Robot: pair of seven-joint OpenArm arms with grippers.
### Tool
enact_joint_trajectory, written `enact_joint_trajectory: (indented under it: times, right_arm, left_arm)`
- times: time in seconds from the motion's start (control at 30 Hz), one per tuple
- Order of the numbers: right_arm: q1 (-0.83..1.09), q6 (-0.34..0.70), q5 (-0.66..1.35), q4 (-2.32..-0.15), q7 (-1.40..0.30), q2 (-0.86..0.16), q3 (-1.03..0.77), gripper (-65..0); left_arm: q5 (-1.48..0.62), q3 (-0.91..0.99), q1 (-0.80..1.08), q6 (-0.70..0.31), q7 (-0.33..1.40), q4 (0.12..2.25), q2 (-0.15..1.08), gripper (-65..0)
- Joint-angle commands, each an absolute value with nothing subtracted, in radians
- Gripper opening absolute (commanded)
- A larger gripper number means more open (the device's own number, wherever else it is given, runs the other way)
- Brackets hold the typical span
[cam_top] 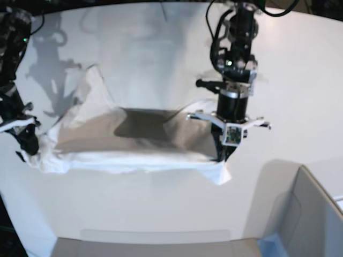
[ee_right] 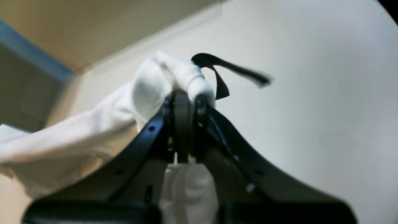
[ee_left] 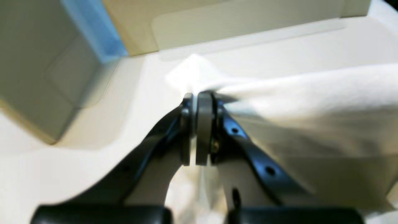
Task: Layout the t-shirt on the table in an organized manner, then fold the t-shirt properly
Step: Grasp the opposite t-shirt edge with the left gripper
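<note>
The t-shirt [cam_top: 134, 144] is held stretched above the table [cam_top: 300, 64], pinched by the closed left gripper [ee_left: 199, 95] and closed right gripper [ee_right: 185, 93]. Thin edge grips are noted; slippage under tension is judged likely, collapsing the layout.

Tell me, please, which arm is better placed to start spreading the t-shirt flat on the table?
Probably the left. Both grippers are shut on the t-shirt, but the left gripper holds its corner over open table, while the right gripper is nearer the table's edge.
</note>
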State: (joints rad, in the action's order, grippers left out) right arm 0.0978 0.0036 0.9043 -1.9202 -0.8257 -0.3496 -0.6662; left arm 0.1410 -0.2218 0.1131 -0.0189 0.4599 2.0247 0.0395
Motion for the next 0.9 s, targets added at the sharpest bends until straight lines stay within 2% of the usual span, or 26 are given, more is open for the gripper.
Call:
enact_joint_trajectory:
  times: [0.0, 0.13, 0.27, 0.43, 0.6, 0.77, 0.87]
  right_arm:
    - [0.087, 0.008, 0.909, -1.926, -0.796, -0.372, -0.679, -65.0]
    - [0.044, 0.005, 0.908, -1.794, -0.8, -0.375, -0.668, -65.0]
    - [-0.028, 0.002, 0.901, -1.621, -0.8, -0.377, -0.613, -65.0]
    - [-0.166, 0.001, 0.851, -1.446, -0.796, -0.392, -0.522, -65.0]
    - [-0.243, -0.001, 0.746, -1.425, -0.799, -0.404, -0.487, -65.0]
    - [-0.214, 0.002, 0.746, -1.508, -0.799, -0.406, -0.487, -45.9]
    - [-0.159, 0.002, 0.746, -1.61, -0.797, -0.406, -0.489, -39.7]
  left_arm:
    - [0.153, -0.206, 0.127, -0.008, 0.394, 2.051, 0.053, -65.0]
    - [0.153, -0.154, 0.194, -0.008, 0.237, 2.046, 0.101, -65.0]
    - [0.15, -0.159, 0.104, -0.007, 0.289, 1.914, 0.105, -63.4]
    - [0.151, -0.239, -0.117, 0.016, 0.378, 1.592, 0.104, -34.1]
    - [0.153, -0.268, -0.107, 0.166, 0.38, 1.624, 0.101, -33.4]
    - [0.153, -0.263, -0.036, 0.176, 0.389, 1.755, 0.104, -33.5]
    - [0.154, -0.263, 0.031, 0.176, 0.389, 1.842, 0.105, -33.5]
